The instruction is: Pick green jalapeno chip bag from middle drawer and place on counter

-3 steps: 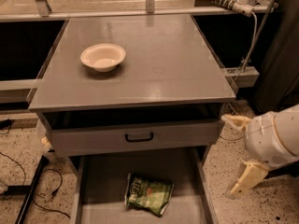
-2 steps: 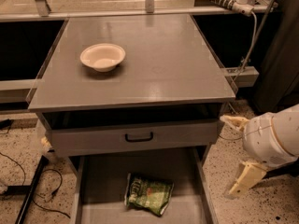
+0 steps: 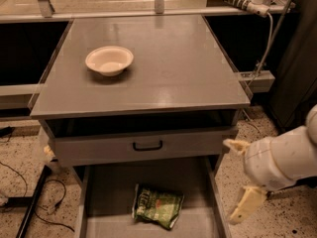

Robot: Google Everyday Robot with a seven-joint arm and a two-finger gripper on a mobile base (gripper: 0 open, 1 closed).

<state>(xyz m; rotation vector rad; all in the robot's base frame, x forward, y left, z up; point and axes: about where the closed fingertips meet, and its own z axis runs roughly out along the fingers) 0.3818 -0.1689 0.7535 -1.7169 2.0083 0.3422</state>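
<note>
We judge this to be the approach step: our pale-yellow two-finger gripper (image 3: 235,180) hangs with its fingers spread apart, holding nothing, just outside the right wall of the wide, shallow grey middle drawer (image 3: 106,192). The small shiny green jalapeno chip bag (image 3: 157,206) lies on the drawer floor to the gripper's left. Next we would cross that low wall and descend on the bag, minding the grey drawer front with a black handle (image 3: 147,145) just behind it; the large smooth grey counter (image 3: 168,68), up and left, has room beside the white round bowl (image 3: 109,60).
</note>
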